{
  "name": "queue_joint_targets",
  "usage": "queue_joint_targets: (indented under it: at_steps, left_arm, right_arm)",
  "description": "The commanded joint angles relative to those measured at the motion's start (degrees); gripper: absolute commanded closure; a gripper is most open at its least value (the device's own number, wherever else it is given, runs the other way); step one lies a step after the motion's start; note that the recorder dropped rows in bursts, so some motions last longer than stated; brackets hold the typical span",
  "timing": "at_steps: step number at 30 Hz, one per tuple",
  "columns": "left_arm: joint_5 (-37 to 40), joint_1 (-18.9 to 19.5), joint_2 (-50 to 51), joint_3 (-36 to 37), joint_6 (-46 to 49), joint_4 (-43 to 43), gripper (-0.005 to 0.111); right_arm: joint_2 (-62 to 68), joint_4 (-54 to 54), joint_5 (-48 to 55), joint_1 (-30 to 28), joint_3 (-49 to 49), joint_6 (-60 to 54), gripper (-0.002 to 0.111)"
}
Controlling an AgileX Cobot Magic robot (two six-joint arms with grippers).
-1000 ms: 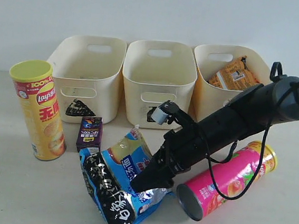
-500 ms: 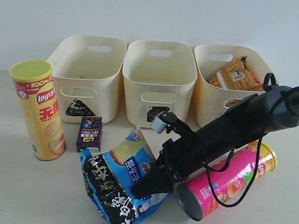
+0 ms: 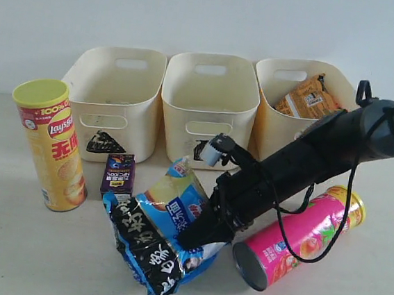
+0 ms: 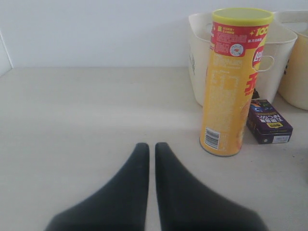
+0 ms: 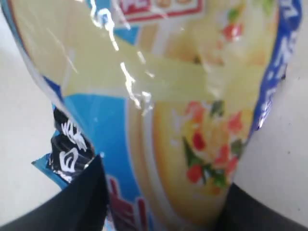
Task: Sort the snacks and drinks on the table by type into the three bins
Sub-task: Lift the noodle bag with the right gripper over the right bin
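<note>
While the blue-black-white foil bag [image 3: 154, 234] is clamped in the right gripper [image 3: 199, 235] near the front edge of the bench [image 3: 33, 257] (the left gripper [image 4: 151, 149] is pressed together, empty), a lift and carry to the rear-right bin [image 3: 271, 135] holding the orange bag [image 3: 308, 99] is judged due.

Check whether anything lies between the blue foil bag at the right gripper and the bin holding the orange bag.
Yes: the pink tube lies on its side on the table in front of that bin, partly between it and the blue foil bag. Carried above the tube, the way looks open.
</note>
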Motion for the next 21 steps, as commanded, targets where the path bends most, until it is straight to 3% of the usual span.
queue_joint_targets:
  at_steps: [1,5,11,21]
  left_arm:
    - [-0.41,0.17,-0.21,-0.16,-0.48,-0.14,0.102]
    - [-0.41,0.17,-0.21,-0.16,-0.48,-0.14,0.102]
    - [-0.41,0.17,-0.21,-0.16,-0.48,-0.14,0.102]
    - [-0.41,0.17,-0.21,-0.16,-0.48,-0.14,0.102]
  right_arm:
    - [-6.53,-1.08,5.16,0.04,-0.18,1.91,0.107]
    - [-10.02,-1.08,5.64,0.04,-0.18,5.13,0.107]
    - [-18.57,-4.33,-4.53,-0.07,-0.18,20.41,0.107]
    - [-25.76,-20.94,-21.77,-0.07,-0.18,43.11,0.107]
